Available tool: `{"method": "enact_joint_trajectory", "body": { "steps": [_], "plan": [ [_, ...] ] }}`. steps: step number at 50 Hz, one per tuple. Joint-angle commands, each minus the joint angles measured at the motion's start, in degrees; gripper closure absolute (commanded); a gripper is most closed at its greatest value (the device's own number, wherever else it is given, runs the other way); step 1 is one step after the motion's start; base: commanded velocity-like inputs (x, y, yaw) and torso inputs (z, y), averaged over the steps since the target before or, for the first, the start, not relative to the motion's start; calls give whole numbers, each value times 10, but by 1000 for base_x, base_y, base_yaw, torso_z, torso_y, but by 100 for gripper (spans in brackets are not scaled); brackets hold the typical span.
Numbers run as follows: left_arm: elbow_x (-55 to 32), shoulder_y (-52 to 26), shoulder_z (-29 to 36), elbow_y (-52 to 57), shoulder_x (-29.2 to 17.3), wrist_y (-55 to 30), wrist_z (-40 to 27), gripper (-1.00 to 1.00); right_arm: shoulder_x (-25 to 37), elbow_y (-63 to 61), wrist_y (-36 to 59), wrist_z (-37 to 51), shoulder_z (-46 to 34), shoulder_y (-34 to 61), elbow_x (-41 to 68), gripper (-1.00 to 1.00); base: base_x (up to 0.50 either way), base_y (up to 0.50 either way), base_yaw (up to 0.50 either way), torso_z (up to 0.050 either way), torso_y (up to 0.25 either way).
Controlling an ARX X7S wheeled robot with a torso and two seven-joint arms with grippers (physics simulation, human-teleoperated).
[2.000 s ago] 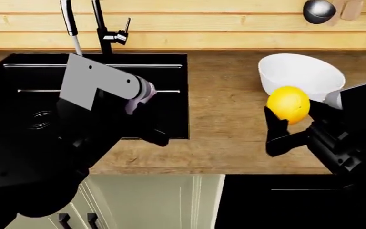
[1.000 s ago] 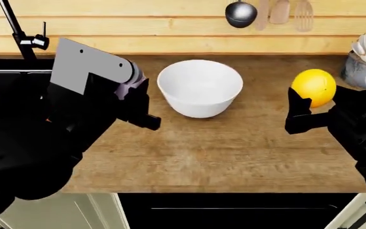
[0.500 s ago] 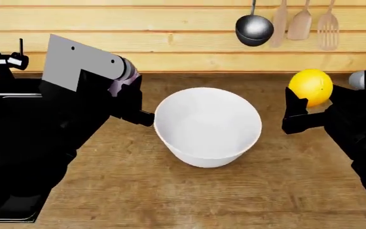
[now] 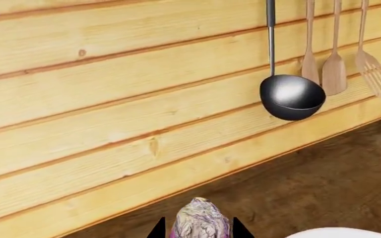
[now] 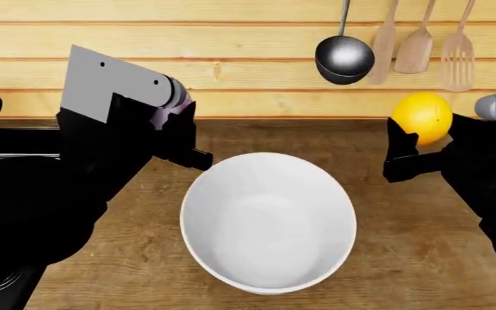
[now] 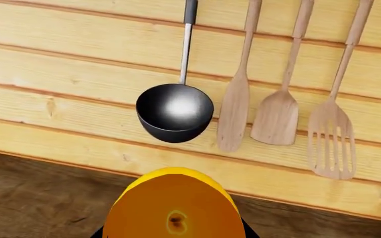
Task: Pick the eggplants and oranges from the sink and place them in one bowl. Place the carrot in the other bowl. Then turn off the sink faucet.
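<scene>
Wooden plank walling is running behind the counter [image 5: 403,258], with a ladle [image 5: 345,59] and wooden utensils [image 5: 420,45] hanging on it. Below, the white bowl [image 5: 270,223] is sitting on the counter between both arms. The left gripper [image 4: 199,229] is clamping the eggplant [image 4: 200,223] beside the bowl's rim, while the right gripper [image 5: 403,152] is gripping the orange [image 5: 422,117] well off to the bowl's right.

I see the white bowl [image 5: 270,223] upright on the wooden tabletop [image 5: 420,239], between my two arms. My right pincer [image 5: 407,145] grips the yellow-orange orange [image 5: 421,117] above the tabletop, right of the bowl. My left pincer [image 4: 199,229] clamps the eggplant [image 4: 200,220] (purplish, mottled, mostly hidden) near the bowl's left rim.
</scene>
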Motion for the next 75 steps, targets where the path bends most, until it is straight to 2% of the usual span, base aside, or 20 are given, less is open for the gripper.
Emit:
{"method": "enact_joint_trajectory", "body": {
  "steps": [1, 5, 11, 16, 18, 21, 25, 29, 47, 55, 75],
  "plan": [
    [-17, -11, -6, -1, 3, 3, 3, 100, 3, -10, 15, -3, -2, 14, -3, 100, 0, 0, 0, 0, 0],
    [-70, -48, -12, 1, 15, -7, 24, 100, 5, -9, 14, -3, 0, 12, -2, 100, 0, 0, 0, 0, 0],
    [-146, -118, 2, -39, 74, -25, 17, 100, 4, -7, 15, -4, -1, 12, -2, 100, 0, 0, 0, 0, 0],
    [-200, -145, 27, -74, 116, -42, 30, 100, 6, -5, 19, -4, -2, 16, 0, 100, 0, 0, 0, 0, 0],
    [-219, -174, 62, -118, 142, -69, 11, 100, 4, -5, 21, -5, -5, 18, 0, 100, 0, 0, 0, 0, 0],
    [-229, -178, 81, -139, 167, -82, 35, 100, 3, -5, 22, -5, -8, 17, 0, 100, 0, 0, 0, 0, 3],
    [-263, -164, 82, -163, 181, -69, 35, 100, 5, -6, 19, -4, -4, 8, 1, 100, 0, 0, 0, 0, 0],
    [-254, -160, 93, -184, 191, -74, 57, 100, 3, -4, 22, -5, -9, 10, 0, 100, 0, 0, 0, 0, 0],
    [-272, -114, 110, -203, 166, -62, 16, 100, 16, -18, 40, 8, -2, 18, 24, 100, 0, 0, 0, 1, 1],
    [-260, -75, 131, -203, 166, -64, 24, 100, 13, -13, 41, 5, -9, 16, 19, 100, 0, 0, 0, 0, 0],
    [-245, -64, 145, -220, 165, -63, 35, 100, 15, -13, 38, 5, -8, 9, 19, 100, 0, 0, 0, 0, 1]
  ]
}}
